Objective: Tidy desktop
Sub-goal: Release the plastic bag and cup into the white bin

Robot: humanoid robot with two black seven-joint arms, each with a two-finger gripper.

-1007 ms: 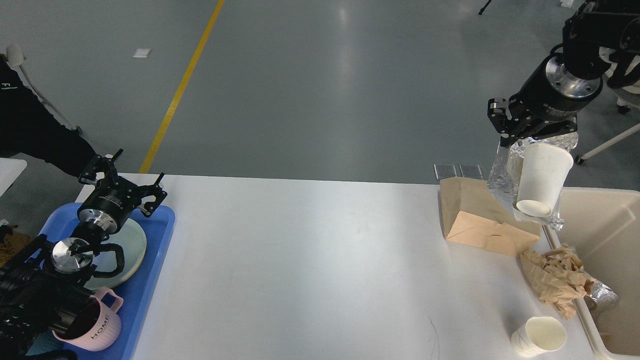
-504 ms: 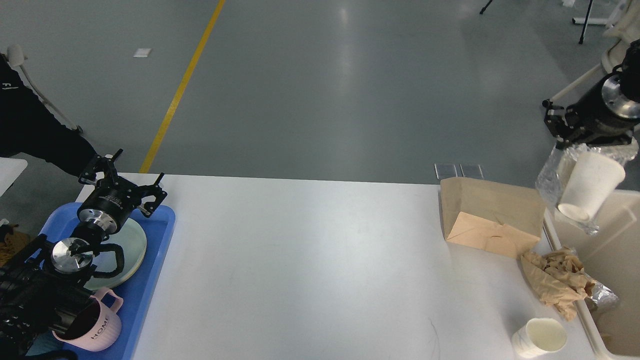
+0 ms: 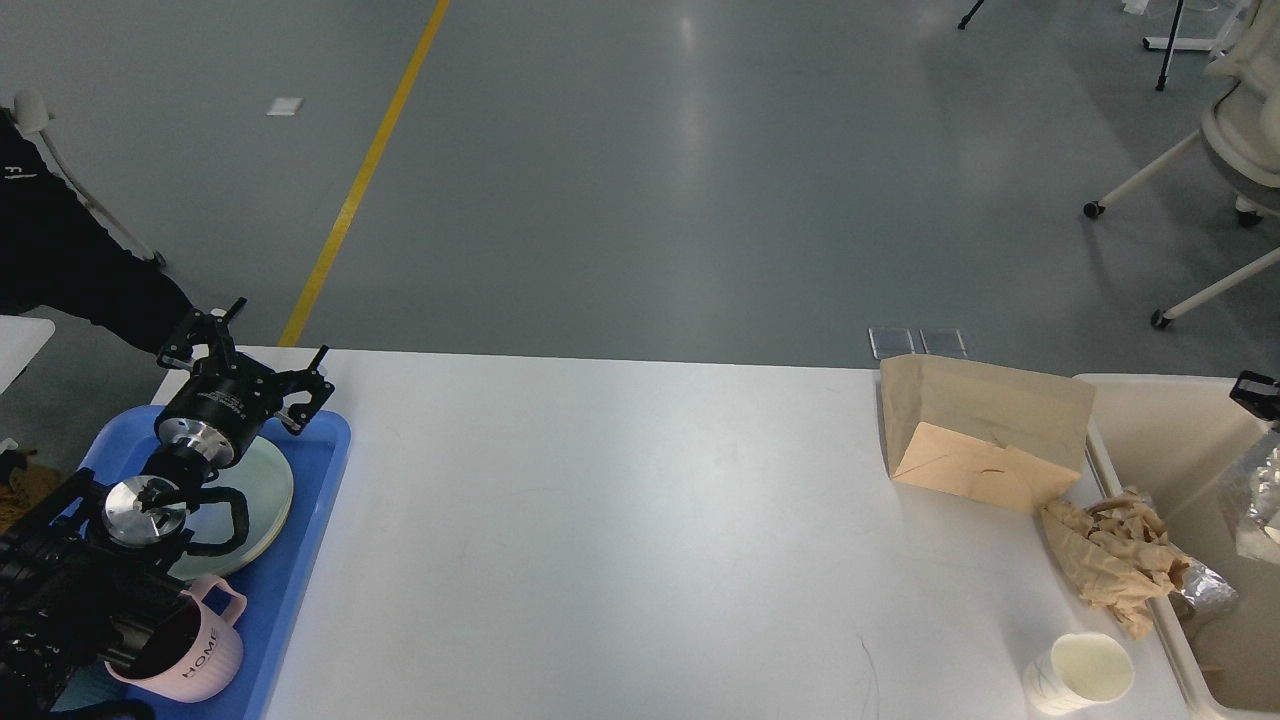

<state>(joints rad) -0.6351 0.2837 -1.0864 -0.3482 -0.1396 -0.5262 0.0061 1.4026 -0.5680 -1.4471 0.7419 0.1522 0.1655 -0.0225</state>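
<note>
So the white worktop (image 3: 620, 530) fills most of the lower half of the head view, running from the blue tray (image 3: 305, 560) at its left end to the beige bin (image 3: 1150, 420) at its right end, and the whole middle of it is bare. My left gripper (image 3: 262, 362) hangs over the far end of the tray with its fingers (image 3: 318, 368) spread apart and nothing between them. Under that arm there's a pale green plate (image 3: 262, 490) lying flat in the tray, and a pink mug (image 3: 195, 650) with HOME printed on it stands at the near end of the tray, handle pointing to the far side. Over on the right, a brown paper bag (image 3: 985, 430) lies flat on the worktop just beside the bin. A crumpled brown paper wad (image 3: 1105, 560) sits right at the bin's edge, touching a bit of foil (image 3: 1205, 590). A white paper cup (image 3: 1080, 672) stands upright near the front right corner, well apart from the bag. Only a sliver of my right gripper (image 3: 1258, 392) pokes in at the right edge above the bin, with some clear crinkly plastic (image 3: 1262, 495) below it, and I can't tell how its fingers are set.
</note>
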